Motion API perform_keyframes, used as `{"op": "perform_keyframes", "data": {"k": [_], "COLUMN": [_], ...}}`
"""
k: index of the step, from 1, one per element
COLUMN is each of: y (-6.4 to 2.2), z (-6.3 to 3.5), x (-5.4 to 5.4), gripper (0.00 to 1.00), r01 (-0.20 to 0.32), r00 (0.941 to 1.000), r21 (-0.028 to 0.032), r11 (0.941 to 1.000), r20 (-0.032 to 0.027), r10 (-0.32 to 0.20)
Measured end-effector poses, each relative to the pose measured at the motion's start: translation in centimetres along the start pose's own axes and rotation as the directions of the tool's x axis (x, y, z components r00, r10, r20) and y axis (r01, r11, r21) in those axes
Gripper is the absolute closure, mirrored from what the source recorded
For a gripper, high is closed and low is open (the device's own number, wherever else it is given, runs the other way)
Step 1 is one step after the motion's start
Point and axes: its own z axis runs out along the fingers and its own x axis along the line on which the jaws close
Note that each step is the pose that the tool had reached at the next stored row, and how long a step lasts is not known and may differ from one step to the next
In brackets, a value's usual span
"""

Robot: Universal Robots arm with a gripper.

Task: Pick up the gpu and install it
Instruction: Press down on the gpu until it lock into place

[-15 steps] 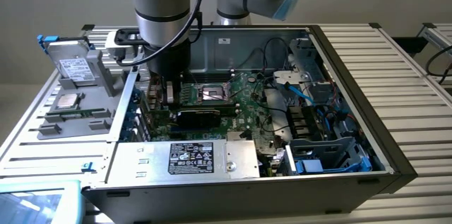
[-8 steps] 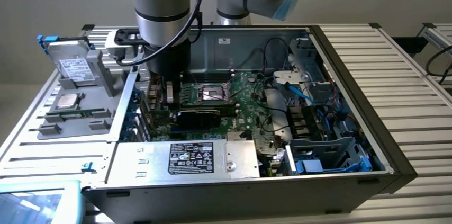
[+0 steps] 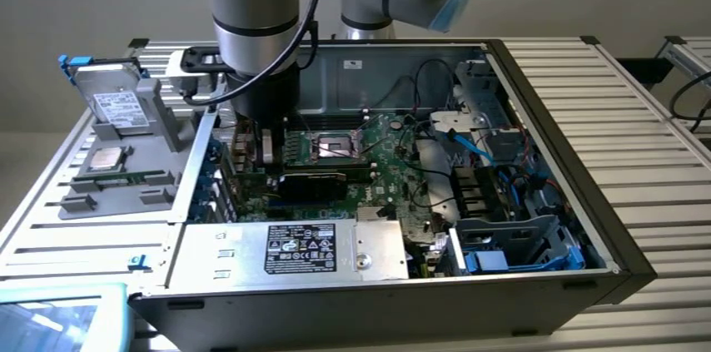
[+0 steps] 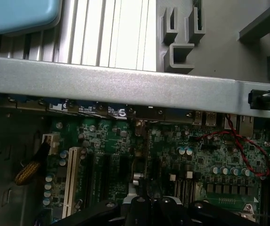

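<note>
Exterior view, nearest first. At the near wall of the open case (image 3: 555, 279): power supply (image 3: 300, 248) with a black label, lying flat.

Just behind it, toward the middle of the case: gpu (image 3: 313, 184), black shroud showing, standing across the board (image 3: 384, 148) near the case's wall on the exterior view's left. Already picked up and brought inside the case, then. Looks level and low on the board, but impossible to tell whether fully seated in its slot.

Directly over the gpu's end on the exterior view's left: gripper (image 3: 263, 148), reaching down into the case on the arm (image 3: 256, 11). Jaws closed narrow. In the wrist view, gripper (image 4: 150, 209) hangs close above the green board (image 4: 205, 155), beside a white slot (image 4: 71, 181) and the dark slots. Hard to say whether clamped on the card or only touching it.

Outside the case, on the table (image 3: 650, 119) at the exterior view's left: grey holder (image 3: 166, 131) with a RAM stick (image 3: 125, 177) and, farther back, an upright drive (image 3: 113, 105).

Judged: pick-up done, install under way or nearly done, hard to say whether release already made.
</note>
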Motion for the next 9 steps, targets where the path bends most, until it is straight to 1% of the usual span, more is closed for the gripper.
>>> {"op": "perform_keyframes", "data": {"k": [9], "y": [0.0], "z": [0.12], "x": [0.0], "gripper": [0.88], "r01": [0.0], "r00": [1.0], "r21": [0.0002], "r11": [1.0], "r20": [0.0004], "r10": [0.0]}}
